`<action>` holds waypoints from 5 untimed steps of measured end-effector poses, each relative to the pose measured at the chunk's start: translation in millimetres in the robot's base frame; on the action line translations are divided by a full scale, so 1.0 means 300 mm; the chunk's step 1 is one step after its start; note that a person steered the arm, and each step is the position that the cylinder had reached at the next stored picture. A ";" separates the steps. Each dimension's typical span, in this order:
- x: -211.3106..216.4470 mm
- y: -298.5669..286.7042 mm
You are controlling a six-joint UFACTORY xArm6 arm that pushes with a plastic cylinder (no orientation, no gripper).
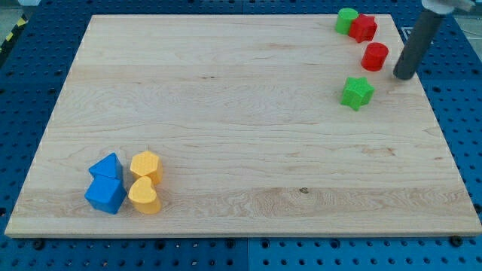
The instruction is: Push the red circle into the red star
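The red circle lies just beside my tip, on the view's left, with the green star near, lower left. Farther up-left sits the red star, touching the green circle on its left.

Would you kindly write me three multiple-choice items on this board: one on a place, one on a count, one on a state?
1. Where is my tip relative to the red circle?
A. at the view's left of it
B. at the view's right of it
C. resting on top of it

2. How many blocks lie on the board?
A. six
B. eight
C. ten

3. Does the red circle touch the red star?
A. yes, pressed together
B. no, a gap shows
C. it is stacked on it

Key: 1 B, the rod ends just right of the circle; 2 B, four sit at top right, including the green circle and green star, and four at bottom left, two blue and two yellow; 3 B, bare wood shows between them.
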State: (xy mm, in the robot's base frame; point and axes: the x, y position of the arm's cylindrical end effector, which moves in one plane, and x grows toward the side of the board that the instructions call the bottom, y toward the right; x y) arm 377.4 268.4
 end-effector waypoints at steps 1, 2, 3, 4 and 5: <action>0.034 -0.098; -0.062 -0.145; -0.177 -0.126; -0.218 -0.116; -0.199 -0.116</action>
State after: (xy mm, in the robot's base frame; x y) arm 317.8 233.6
